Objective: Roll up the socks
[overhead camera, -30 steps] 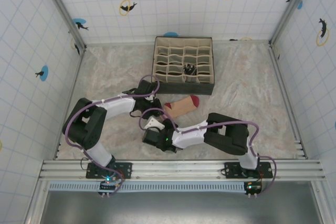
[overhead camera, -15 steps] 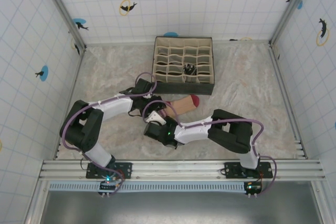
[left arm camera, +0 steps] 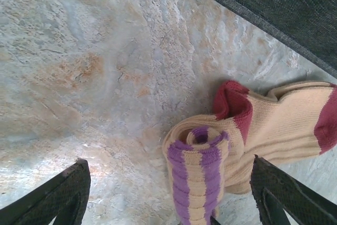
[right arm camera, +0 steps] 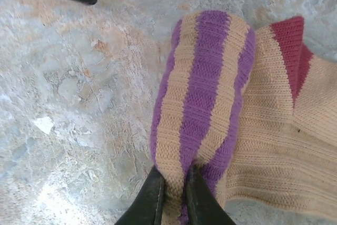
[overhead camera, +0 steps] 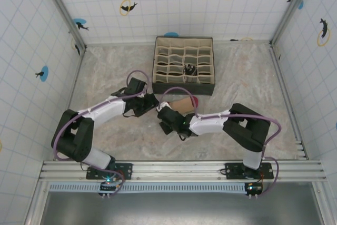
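Peach sock (overhead camera: 181,105), marble-like table (overhead camera: 105,72), tiled walls (overhead camera: 174,3).

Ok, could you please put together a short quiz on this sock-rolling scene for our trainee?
1. True or false: the left gripper is open, a finger on either side of the peach sock's rolled striped end.
2. What does the right gripper pinch? A: the red toe. B: the rolled striped end. C: the heel.
3. Fill in: the rolled end's stripes are peach and ____.
Key: 1 true; 2 B; 3 purple.
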Action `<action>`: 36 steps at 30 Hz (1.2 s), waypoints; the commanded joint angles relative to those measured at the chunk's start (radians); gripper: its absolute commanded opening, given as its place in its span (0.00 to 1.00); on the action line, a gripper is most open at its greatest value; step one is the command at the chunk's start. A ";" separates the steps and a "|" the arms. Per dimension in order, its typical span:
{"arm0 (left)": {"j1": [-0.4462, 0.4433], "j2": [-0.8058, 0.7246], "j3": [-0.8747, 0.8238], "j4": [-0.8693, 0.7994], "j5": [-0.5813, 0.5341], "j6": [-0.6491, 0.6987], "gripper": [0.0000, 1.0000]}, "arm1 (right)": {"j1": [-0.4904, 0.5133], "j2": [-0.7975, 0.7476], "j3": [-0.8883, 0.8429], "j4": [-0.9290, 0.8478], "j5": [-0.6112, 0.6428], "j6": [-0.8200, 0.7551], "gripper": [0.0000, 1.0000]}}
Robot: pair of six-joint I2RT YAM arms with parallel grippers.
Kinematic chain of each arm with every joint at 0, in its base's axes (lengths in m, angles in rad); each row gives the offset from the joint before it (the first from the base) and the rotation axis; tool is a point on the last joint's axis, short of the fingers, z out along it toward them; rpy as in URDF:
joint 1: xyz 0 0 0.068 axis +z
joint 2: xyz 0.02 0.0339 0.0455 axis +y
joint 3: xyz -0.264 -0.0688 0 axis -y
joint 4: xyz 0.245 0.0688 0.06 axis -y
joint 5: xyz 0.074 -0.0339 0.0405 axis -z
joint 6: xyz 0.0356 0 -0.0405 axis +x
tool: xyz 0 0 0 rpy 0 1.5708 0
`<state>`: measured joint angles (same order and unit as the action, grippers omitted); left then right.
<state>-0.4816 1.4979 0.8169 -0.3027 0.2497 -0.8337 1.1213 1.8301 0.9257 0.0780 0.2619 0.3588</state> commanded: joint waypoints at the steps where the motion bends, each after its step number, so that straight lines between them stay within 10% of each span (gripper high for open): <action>1: -0.003 -0.040 -0.038 -0.033 0.013 0.028 0.79 | -0.037 0.065 -0.081 -0.120 -0.189 0.077 0.00; 15: -0.006 -0.073 -0.166 0.163 0.119 -0.024 0.71 | -0.252 -0.004 -0.321 0.330 -0.679 0.382 0.00; 36: -0.083 0.089 -0.163 0.317 0.111 -0.047 0.54 | -0.355 0.052 -0.324 0.449 -0.851 0.609 0.00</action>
<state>-0.5606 1.5478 0.6537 0.0040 0.3683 -0.8825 0.7715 1.8332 0.6331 0.6205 -0.5732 0.9260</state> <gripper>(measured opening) 0.547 0.116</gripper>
